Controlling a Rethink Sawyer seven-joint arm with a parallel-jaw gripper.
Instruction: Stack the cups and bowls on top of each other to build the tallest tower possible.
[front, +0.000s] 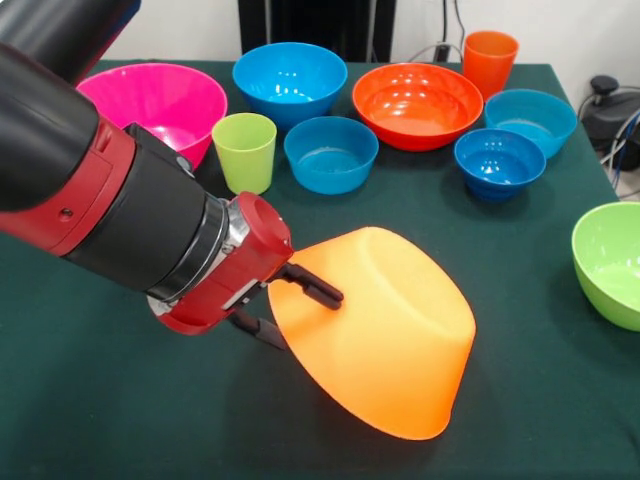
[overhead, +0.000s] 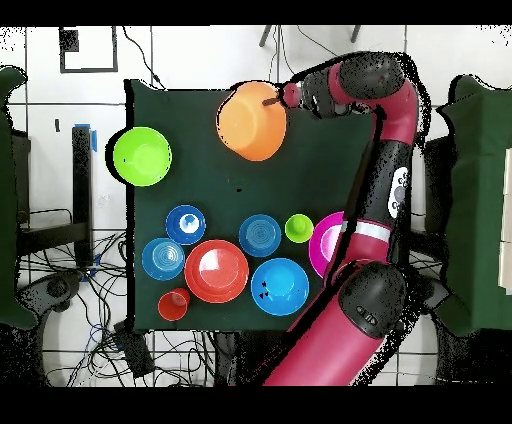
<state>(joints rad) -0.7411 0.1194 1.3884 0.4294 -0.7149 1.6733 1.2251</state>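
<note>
My gripper (front: 305, 318) is shut on the rim of the large light-orange bowl (front: 390, 330) and holds it upside down and tilted over the table's near middle. One finger (front: 315, 287) lies on the bowl's outer wall; the other is under the rim. In the overhead view the gripper (overhead: 272, 100) holds the bowl (overhead: 250, 122) at the table's top edge. The lime green cup (front: 244, 150) and the ribbed orange cup (front: 489, 60) stand upright at the far side. No stack of bowls shows.
Along the far side stand the pink bowl (front: 155, 105), the medium blue bowl (front: 290, 80), the red-orange bowl (front: 417, 103) and three small blue bowls (front: 331, 153) (front: 499, 160) (front: 531, 120). The lime-green bowl (front: 610, 262) sits at the right edge.
</note>
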